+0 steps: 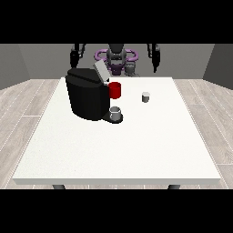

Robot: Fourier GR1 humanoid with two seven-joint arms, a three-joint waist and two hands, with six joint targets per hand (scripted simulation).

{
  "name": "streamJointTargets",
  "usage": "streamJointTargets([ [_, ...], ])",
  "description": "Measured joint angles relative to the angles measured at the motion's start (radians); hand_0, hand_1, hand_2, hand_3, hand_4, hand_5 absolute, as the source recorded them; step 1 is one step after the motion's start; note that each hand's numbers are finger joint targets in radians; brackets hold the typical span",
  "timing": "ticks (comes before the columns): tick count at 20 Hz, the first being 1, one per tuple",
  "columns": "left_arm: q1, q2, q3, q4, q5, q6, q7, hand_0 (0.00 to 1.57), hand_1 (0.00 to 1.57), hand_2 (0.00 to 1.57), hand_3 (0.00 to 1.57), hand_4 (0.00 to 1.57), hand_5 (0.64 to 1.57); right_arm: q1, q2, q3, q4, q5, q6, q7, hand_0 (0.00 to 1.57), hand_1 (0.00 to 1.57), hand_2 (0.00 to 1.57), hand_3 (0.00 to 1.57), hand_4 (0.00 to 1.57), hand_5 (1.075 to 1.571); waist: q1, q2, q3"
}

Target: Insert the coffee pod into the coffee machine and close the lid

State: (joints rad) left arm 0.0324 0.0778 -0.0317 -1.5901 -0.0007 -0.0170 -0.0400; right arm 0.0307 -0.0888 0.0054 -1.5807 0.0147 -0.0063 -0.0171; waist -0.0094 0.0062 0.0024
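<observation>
Both hands hang raised at the robot's sides, the hand at the view's left and the hand at the view's right; I cannot tell their fingers. The coffee pod stands on the counter, apart from the coffee machine, whose lid stands open. Best reach with the hand at the view's right, descending straight over the pod.

White bench carries black coffee machine, red pod holder on its front, small grey pod apart.
</observation>
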Motion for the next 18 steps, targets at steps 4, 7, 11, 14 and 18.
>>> streamJointTargets([
  [4, -0.008, 0.057, -0.01, 0.014, -0.051, -0.035, -0.026, 0.0, 0.0, 0.0, 0.0, 0.0, 1.571, -0.002, 0.002, -0.007, 0.016, -0.018, 0.017, 0.008, 0.0, 0.0, 0.0, 0.0, 0.0, 1.571, 0.0, -0.014, -0.0014],
  [7, -0.021, 0.115, -0.043, 0.011, -0.133, -0.053, -0.041, 0.0, 0.0, 0.0, 0.0, 0.0, 1.571, -0.014, -0.002, -0.018, 0.026, -0.002, -0.003, 0.003, 0.0, 0.0, 0.0, 0.0, 0.0, 1.571, -0.013, -0.012, -0.0016],
  [11, -0.093, 0.229, -0.011, 0.064, -0.189, -0.101, -0.035, 0.0, 0.0, 0.0, 0.0, 0.0, 1.571, -0.047, 0.001, -0.011, 0.013, 0.07, -0.068, -0.018, 0.0, 0.0, 0.0, 0.0, 0.0, 1.571, -0.056, 0.036, -0.0021],
  [14, -0.168, 0.279, 0.005, 0.11, -0.216, -0.134, 0.003, 0.0, 0.0, 0.0, 0.0, 0.0, 1.571, -0.081, 0.025, 0.016, 0.01, 0.128, -0.121, -0.01, 0.0, 0.0, 0.0, 0.0, 0.0, 1.571, -0.077, 0.066, -0.0024],
  [18, -0.26, 0.338, 0.035, 0.212, -0.252, -0.162, 0.005, 0.0, 0.0, 0.0, 0.0, 0.0, 1.571, -0.128, 0.033, 0.036, -0.012, 0.149, -0.129, 0.007, 0.0, 0.0, 0.0, 0.0, 0.0, 1.571, -0.12, 0.12, -0.0025],
])
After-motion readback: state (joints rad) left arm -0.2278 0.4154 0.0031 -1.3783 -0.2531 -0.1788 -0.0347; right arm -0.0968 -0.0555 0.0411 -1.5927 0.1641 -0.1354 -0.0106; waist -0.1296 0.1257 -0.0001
